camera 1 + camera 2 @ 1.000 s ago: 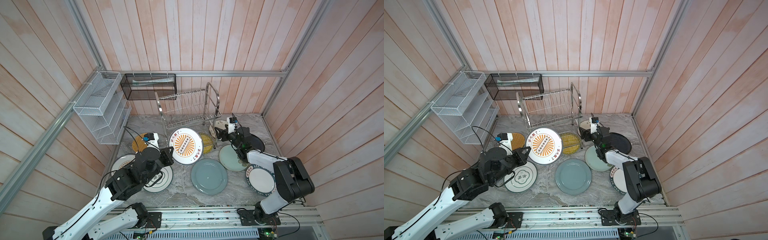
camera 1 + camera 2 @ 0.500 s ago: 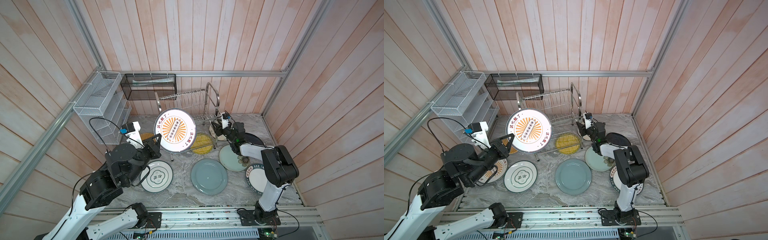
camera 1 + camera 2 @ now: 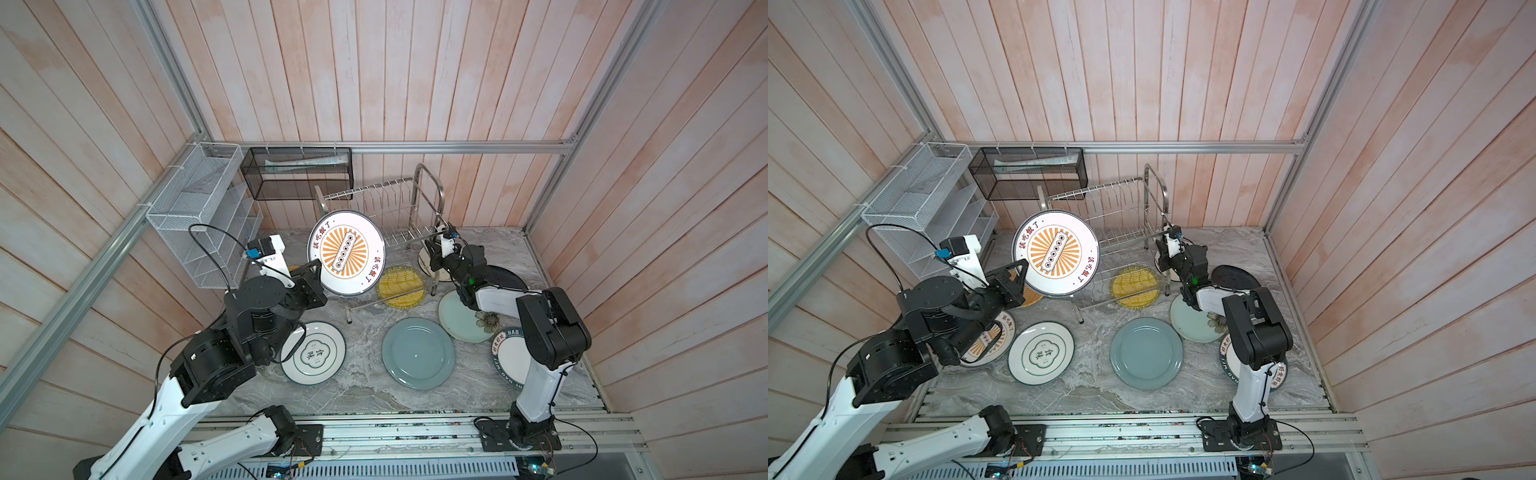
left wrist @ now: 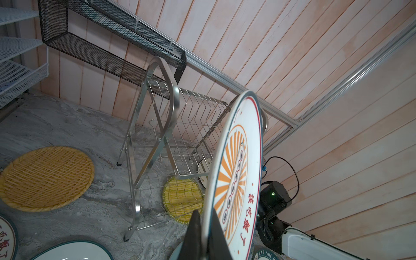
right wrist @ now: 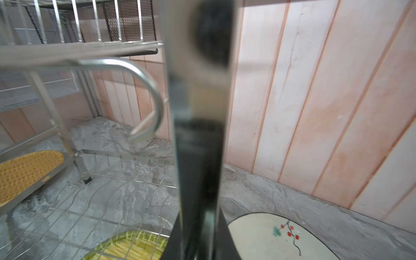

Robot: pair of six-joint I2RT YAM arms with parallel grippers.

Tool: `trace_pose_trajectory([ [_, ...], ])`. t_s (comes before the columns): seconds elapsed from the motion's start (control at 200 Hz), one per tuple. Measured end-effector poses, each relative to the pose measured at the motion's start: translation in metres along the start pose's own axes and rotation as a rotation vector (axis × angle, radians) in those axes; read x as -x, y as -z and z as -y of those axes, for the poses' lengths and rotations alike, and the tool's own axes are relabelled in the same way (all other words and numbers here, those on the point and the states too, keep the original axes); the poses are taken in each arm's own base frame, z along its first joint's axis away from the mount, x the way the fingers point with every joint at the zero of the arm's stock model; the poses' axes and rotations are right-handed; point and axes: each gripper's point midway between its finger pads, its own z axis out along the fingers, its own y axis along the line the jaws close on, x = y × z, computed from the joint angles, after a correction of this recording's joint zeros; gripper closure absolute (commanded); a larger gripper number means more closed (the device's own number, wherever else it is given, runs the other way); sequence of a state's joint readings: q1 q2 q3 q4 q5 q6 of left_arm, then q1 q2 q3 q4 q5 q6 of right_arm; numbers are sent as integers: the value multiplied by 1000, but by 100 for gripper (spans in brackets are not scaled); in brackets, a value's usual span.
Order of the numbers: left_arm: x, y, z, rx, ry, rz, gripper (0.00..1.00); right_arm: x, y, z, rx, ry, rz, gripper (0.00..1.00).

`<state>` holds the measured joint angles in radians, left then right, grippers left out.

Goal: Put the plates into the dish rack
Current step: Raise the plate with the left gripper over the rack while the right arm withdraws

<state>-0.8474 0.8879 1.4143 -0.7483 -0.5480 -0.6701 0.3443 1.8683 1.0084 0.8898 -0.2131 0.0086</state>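
Note:
My left gripper (image 3: pixel 315 272) (image 4: pixel 204 211) is shut on the rim of a white plate with an orange sunburst (image 3: pixel 345 252) (image 3: pixel 1055 253) (image 4: pixel 236 175). It holds the plate on edge, above the table, in front of the left end of the steel dish rack (image 3: pixel 386 203) (image 4: pixel 171 101). My right gripper (image 3: pixel 435 257) (image 5: pixel 198 225) is shut on the rack's right arched tube (image 5: pixel 198 90). Flat on the table lie a yellow woven plate (image 3: pixel 401 287) under the rack, a grey-blue (image 3: pixel 417 353), a celadon (image 3: pixel 461 316), a black (image 3: pixel 505 278) and a green-quatrefoil plate (image 3: pixel 313 353).
A white mesh organiser (image 3: pixel 199 216) and a black mesh basket (image 3: pixel 297 174) hang on the back left walls. A teal-rim plate (image 3: pixel 509 357) lies under my right arm and a cream plate (image 5: pixel 276 238) beside the rack leg. Another woven plate (image 4: pixel 45 177) lies at left.
My left arm has raised the sunburst plate higher above the table and carried it a little to the left. My right gripper has closed on the rack's right tube.

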Motion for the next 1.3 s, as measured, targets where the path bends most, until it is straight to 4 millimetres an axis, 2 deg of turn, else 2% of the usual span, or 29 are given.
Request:
trace_pose_trajectory([
  [0.195,8,-8,11,1,-42,9,100,-1,17,9,-74,-11,-24,100],
  [0.395,30,-16,35,-25,-84,47,100,-3,29,11,-161,-47,-32,100],
  [0.5,34,-25,45,-31,-103,56,100,-4,36,13,-223,-68,-30,100],
  [0.755,27,-49,56,-5,-168,32,100,-4,42,19,-378,-127,-14,100],
  [0.96,48,-61,67,24,-209,78,100,-5,45,12,-472,-171,-13,100],
  [1.095,62,-76,69,58,-234,113,100,-6,45,2,-495,-187,-20,87],
  [1.3,59,-105,61,126,-293,105,100,-9,47,-5,-475,-270,-19,53],
])
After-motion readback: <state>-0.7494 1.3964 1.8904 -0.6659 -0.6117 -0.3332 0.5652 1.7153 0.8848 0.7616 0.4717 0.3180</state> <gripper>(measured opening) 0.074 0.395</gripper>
